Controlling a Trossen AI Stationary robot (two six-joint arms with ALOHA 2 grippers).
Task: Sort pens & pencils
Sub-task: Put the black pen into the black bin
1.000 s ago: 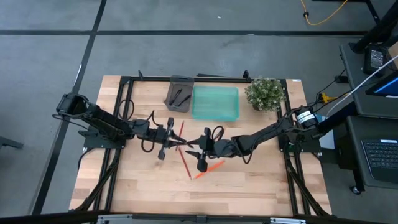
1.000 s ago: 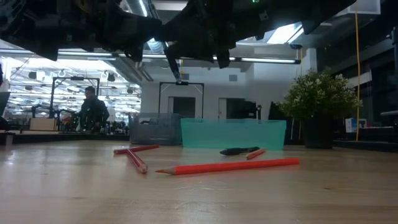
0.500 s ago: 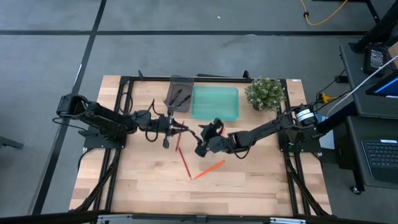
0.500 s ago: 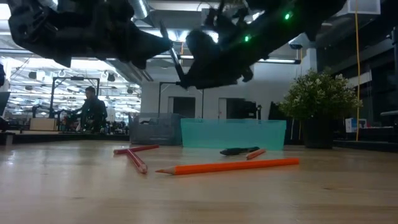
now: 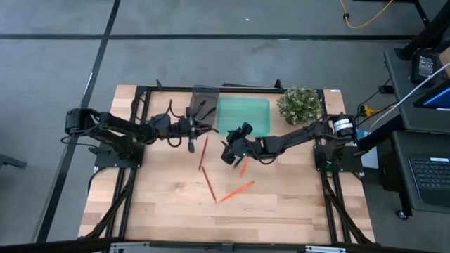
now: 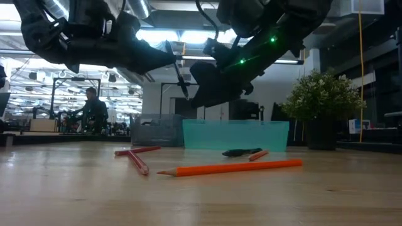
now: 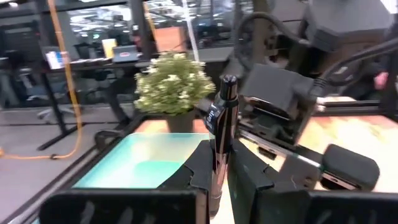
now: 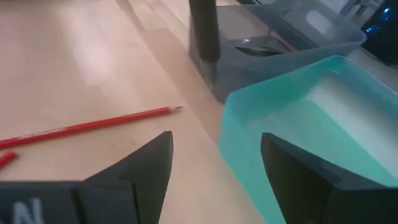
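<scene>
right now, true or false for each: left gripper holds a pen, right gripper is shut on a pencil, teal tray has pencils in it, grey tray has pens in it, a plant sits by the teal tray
1. The left gripper holds a pen. True.
2. The right gripper is shut on a pencil. False: it is open and holds nothing.
3. The teal tray has pencils in it. False: it looks empty; the pencils lie on the table.
4. The grey tray has pens in it. True: dark pens lie inside.
5. A plant sits by the teal tray. True.
</scene>
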